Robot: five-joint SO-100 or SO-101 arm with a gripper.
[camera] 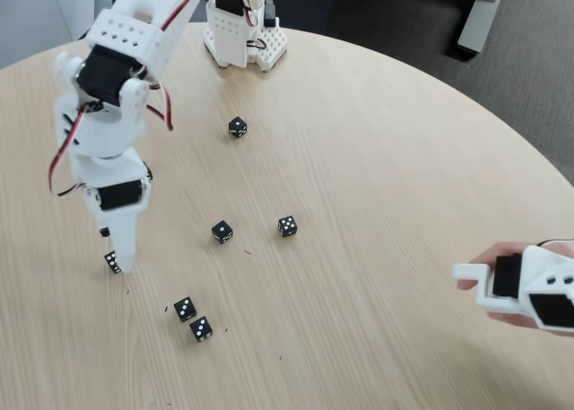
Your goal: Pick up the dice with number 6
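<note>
My white gripper [121, 263] points straight down at the table's left side in the fixed view. A small black die [111, 262] rests on the table right against the left of its tip, half covered by the finger. Its visible face carries close rows of white pips, so this looks like the dice with number 6. I see a single white finger [126, 241]. Whether the jaws enclose the die or stand beside it is hidden.
Other black dice lie loose: one at mid-back [237, 126], two near the centre [221, 231] [287, 226], and a pair near the front [185, 309] [201, 328]. The arm's base [244, 35] stands at the back. A hand holding a white handle [525, 289] sits at the right edge.
</note>
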